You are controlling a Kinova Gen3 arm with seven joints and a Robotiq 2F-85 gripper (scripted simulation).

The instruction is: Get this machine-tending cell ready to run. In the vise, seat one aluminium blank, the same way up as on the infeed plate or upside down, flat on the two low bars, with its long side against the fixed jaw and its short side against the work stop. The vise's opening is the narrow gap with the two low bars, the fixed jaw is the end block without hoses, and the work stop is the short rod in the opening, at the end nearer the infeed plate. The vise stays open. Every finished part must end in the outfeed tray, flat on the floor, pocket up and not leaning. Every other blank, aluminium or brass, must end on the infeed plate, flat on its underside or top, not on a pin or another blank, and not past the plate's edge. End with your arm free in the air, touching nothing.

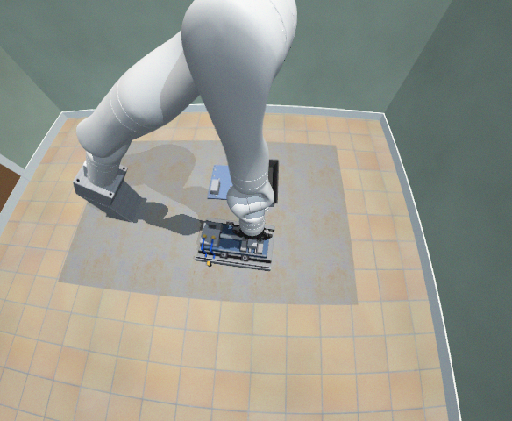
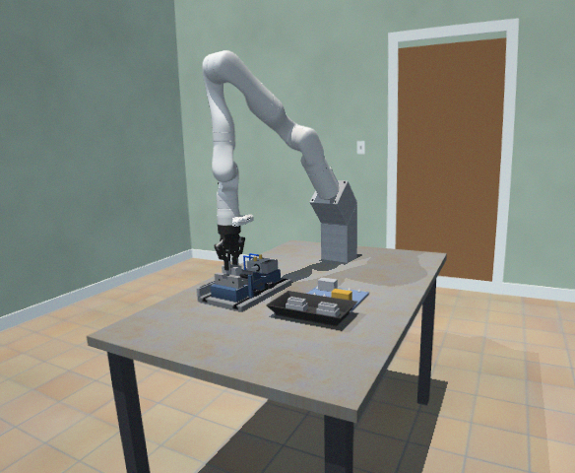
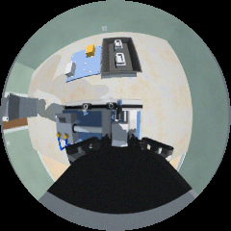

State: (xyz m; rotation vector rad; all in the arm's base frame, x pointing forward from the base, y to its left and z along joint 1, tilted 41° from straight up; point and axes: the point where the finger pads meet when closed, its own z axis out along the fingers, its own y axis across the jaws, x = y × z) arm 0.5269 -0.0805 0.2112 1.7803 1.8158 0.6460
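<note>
At frame centre-left of the exterior view, the gripper (image 2: 228,264) is clamped on an aluminium blank (image 3: 119,136) just over the vise (image 2: 236,290). The blank looks rigid, smooth and probably slippery, best pinched across its long flat sides. The wrist view shows the outfeed tray (image 3: 136,60) at upper centre holding two finished parts, with the infeed plate (image 3: 82,67) beside it.

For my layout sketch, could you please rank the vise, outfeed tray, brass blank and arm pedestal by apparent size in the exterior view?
1. Arm pedestal
2. Vise and outfeed tray: look alike
3. Brass blank
</note>
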